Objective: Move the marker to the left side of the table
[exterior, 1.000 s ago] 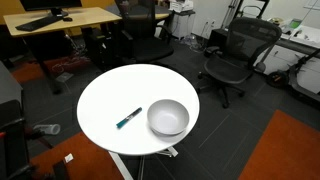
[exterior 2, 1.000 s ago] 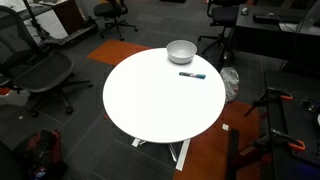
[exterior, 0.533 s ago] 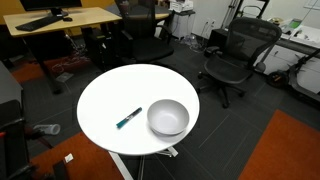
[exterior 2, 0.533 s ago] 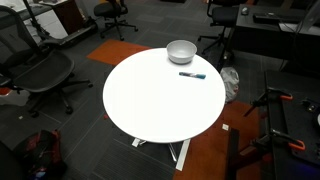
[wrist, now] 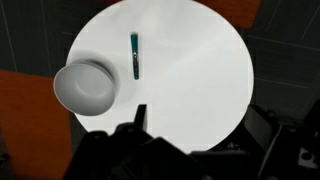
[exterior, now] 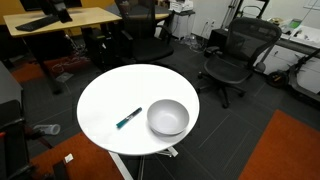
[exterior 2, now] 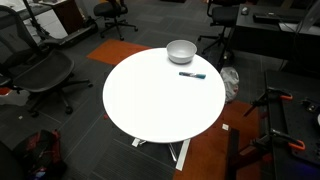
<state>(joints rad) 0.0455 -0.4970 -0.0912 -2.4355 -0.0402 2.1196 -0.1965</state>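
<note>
The marker (exterior: 128, 119) is a short teal stick with a dark end, lying flat on the round white table (exterior: 110, 95) just beside the grey-white bowl (exterior: 168, 117). Marker (exterior 2: 192, 75), bowl (exterior 2: 181, 50) and table (exterior 2: 160, 105) show in both exterior views. In the wrist view the marker (wrist: 135, 55) lies near the table's (wrist: 195, 70) far edge, next to the bowl (wrist: 88, 87). My gripper (wrist: 200, 125) hangs high above the table, open and empty, well away from the marker. It shows at the top left of one exterior view, not in the other.
Black office chairs (exterior: 236, 55) stand round the table, with another chair (exterior 2: 40, 75) in an exterior view. A rectangular wooden desk (exterior: 60, 18) stands at the back. Orange carpet (exterior: 290, 150) borders the dark floor.
</note>
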